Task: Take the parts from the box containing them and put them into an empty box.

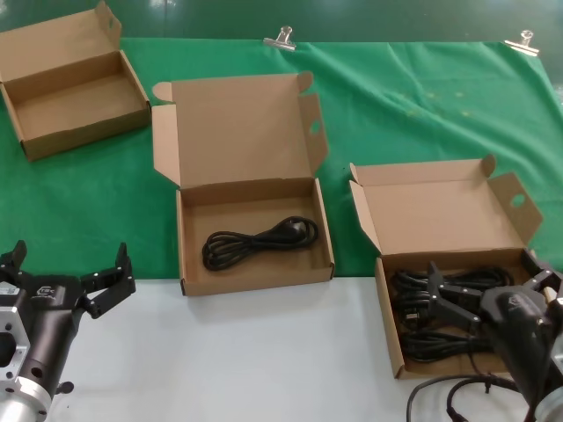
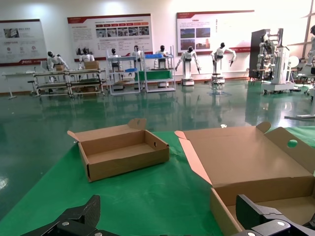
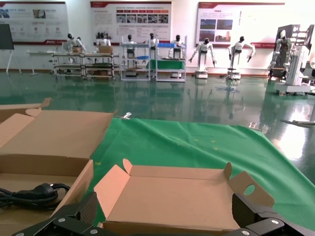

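The box containing the parts [image 1: 393, 325] sits at the right, its low wide lid [image 1: 440, 207] open; several black cables [image 1: 422, 338] lie coiled in it. My right gripper [image 1: 488, 286] hovers over this box, open and empty. The box with the tall squarish lid [image 1: 180, 255] stands in the middle and holds one black cable [image 1: 259, 239]. That cable also shows in the right wrist view [image 3: 34, 194], beside the right box's lid [image 3: 182, 196]. My left gripper [image 1: 66, 268] is open and empty over the white table at the lower left, left of the middle box [image 2: 251, 157].
A third, smaller-looking empty box [image 1: 75, 83] with a narrow lid stands at the far left on the green cloth [image 1: 413, 105]; it also shows in the left wrist view [image 2: 123, 152]. Two metal clips [image 1: 281, 37] hold the cloth's far edge. A loose black wire [image 1: 457, 396] lies by the right arm.
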You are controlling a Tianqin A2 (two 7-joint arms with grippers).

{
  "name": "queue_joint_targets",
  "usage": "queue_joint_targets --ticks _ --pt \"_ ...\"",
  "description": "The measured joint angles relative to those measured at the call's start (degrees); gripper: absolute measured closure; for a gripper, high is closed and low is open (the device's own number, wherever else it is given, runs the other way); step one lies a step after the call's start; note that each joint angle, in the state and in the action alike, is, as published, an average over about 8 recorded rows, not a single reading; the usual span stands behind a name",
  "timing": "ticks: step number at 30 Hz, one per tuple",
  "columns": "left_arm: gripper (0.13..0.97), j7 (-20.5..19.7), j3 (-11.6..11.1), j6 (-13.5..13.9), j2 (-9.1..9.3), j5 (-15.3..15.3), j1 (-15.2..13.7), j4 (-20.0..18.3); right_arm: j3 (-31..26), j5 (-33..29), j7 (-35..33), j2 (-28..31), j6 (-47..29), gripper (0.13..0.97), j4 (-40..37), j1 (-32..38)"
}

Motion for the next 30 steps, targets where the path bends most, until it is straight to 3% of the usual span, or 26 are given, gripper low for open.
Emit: queue_joint_targets --ticks 30 --pt "0.132 0.0 0.0 0.0 0.0 0.0 0.0 0.0 0.0 0.0 0.0 0.0 0.0 0.129 0.0 0.0"
